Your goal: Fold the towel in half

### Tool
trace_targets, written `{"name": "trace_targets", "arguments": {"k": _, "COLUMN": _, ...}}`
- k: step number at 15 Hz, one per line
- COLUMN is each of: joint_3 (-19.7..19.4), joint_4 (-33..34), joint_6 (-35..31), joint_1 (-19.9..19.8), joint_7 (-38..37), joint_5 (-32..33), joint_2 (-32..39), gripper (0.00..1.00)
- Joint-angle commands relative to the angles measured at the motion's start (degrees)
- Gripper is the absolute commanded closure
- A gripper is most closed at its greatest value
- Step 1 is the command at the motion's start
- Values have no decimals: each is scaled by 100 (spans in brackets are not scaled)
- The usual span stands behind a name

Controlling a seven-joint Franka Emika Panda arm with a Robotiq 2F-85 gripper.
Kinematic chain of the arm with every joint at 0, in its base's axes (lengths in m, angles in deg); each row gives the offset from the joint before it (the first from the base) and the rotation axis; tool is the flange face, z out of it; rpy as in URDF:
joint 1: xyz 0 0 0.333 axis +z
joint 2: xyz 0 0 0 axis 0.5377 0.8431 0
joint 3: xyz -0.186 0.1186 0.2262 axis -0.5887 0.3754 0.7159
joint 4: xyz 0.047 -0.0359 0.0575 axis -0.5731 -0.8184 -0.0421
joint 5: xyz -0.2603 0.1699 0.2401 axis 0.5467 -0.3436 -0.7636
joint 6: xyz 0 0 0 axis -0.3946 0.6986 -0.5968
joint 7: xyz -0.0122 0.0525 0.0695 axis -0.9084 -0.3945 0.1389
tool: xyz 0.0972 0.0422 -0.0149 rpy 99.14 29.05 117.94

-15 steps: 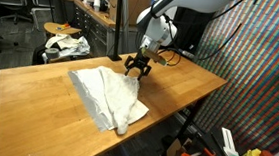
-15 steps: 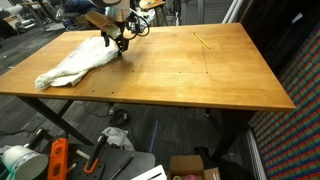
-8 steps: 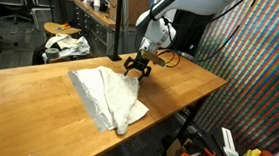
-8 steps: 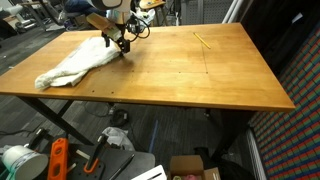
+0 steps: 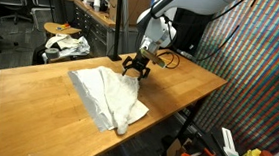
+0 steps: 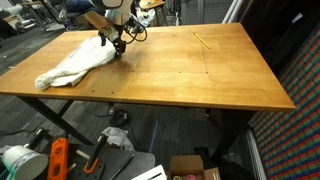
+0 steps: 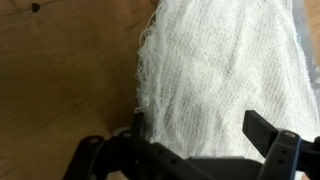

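Observation:
The towel [image 5: 108,96] is an off-white, wrinkled cloth lying bunched and partly folded on the wooden table [image 5: 37,100]. It also shows near the far left corner in an exterior view [image 6: 75,62]. My gripper [image 5: 135,68] hovers just over the towel's end nearest the arm, and its place shows in both exterior views [image 6: 118,43]. In the wrist view the towel [image 7: 220,70] fills the space below the gripper [image 7: 200,135]. One black fingertip [image 7: 268,130] and its partner stand wide apart on either side of the cloth's frayed edge, holding nothing.
A small whitish cloth bundle [image 5: 67,44] rests on a stool behind the table. A thin yellow stick [image 6: 203,40] lies on the tabletop far from the towel. Tools and boxes [image 6: 60,158] clutter the space beside the table.
The gripper has moved a touch sideways above the towel's end with its jaws spread. The towel has not moved.

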Motion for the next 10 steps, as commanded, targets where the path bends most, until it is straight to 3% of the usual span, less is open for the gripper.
{"name": "trace_targets", "arguments": {"k": 1, "joint_3": 74, "joint_4": 230, "joint_6": 22, "joint_1": -137, "joint_7": 176, "joint_5": -597, "joint_2": 127, "gripper": 0}}
{"name": "trace_targets", "arguments": {"k": 3, "joint_3": 21, "joint_4": 263, "joint_6": -61, "joint_1": -118, "joint_7": 219, "joint_5": -816, "joint_2": 160, "gripper": 0}}
{"name": "trace_targets", "arguments": {"k": 4, "joint_3": -11, "joint_4": 277, "joint_6": -95, "joint_1": -102, "joint_7": 232, "joint_5": -872, "joint_2": 174, "gripper": 25}}
{"name": "trace_targets", "arguments": {"k": 6, "joint_3": -80, "joint_4": 277, "joint_6": -178, "joint_1": -63, "joint_7": 269, "joint_5": -891, "joint_2": 197, "gripper": 32}}
{"name": "trace_targets", "arguments": {"k": 10, "joint_3": -144, "joint_4": 248, "joint_6": -321, "joint_1": -54, "joint_7": 320, "joint_5": -810, "joint_2": 235, "gripper": 64}}
